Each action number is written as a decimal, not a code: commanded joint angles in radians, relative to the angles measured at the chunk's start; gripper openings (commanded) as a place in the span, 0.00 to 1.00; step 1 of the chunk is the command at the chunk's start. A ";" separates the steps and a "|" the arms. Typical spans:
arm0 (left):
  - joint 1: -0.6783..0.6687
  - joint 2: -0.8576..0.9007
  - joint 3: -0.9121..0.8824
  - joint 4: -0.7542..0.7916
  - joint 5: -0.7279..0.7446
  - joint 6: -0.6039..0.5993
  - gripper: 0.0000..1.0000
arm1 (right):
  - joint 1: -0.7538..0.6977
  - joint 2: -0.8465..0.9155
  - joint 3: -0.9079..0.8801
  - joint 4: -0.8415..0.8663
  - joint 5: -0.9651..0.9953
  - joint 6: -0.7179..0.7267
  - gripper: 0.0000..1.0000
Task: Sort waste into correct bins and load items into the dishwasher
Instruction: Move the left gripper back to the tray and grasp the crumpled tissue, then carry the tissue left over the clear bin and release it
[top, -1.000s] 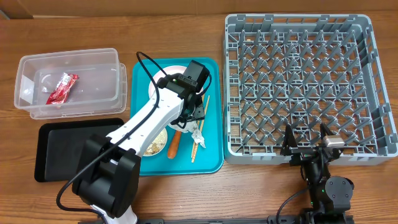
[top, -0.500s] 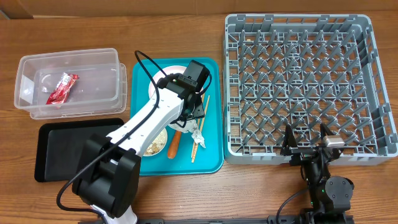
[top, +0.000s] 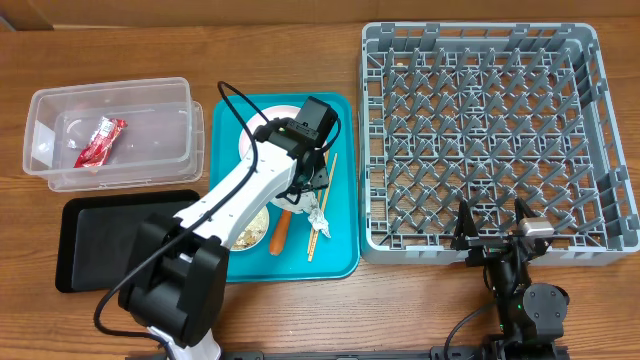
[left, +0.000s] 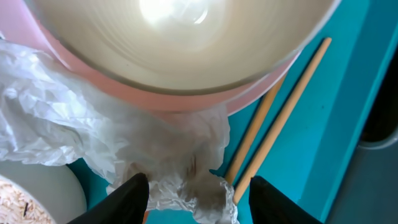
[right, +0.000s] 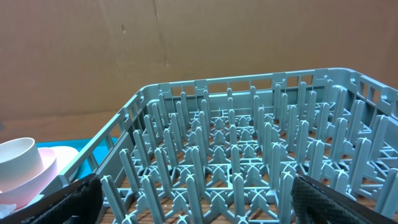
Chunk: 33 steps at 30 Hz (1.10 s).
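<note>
My left gripper (top: 312, 190) is open over the teal tray, its fingers (left: 198, 196) straddling the crumpled silver-white wad (left: 186, 186), which lies below a pink plate with a white bowl (left: 180, 56). The wooden chopsticks (left: 273, 124) lie to the right of the wad; they also show in the overhead view (top: 322, 215). The brown wooden spoon lies beside a bowl of rice crumbs (top: 255, 228). The red wrapper (top: 100, 141) lies in the clear tub (top: 110, 135). The black tray (top: 110, 240) holds nothing. My right gripper (top: 493, 238) is open at the grey dish rack's (top: 480, 130) front edge.
The teal tray (top: 340, 262) sits between the bins and the rack. The right wrist view shows the rack's pegs (right: 249, 155), a white bowl on pink plates (right: 25, 165) at the left and a cardboard wall (right: 186, 37) behind.
</note>
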 joint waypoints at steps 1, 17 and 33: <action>-0.005 0.024 -0.009 0.001 -0.020 -0.018 0.53 | -0.007 -0.012 -0.011 0.007 -0.002 0.000 1.00; -0.005 0.043 -0.009 0.001 -0.020 -0.018 0.47 | -0.007 -0.012 -0.011 0.007 -0.002 0.000 1.00; -0.005 0.042 -0.005 -0.032 -0.016 -0.018 0.04 | -0.007 -0.012 -0.011 0.007 -0.002 0.000 1.00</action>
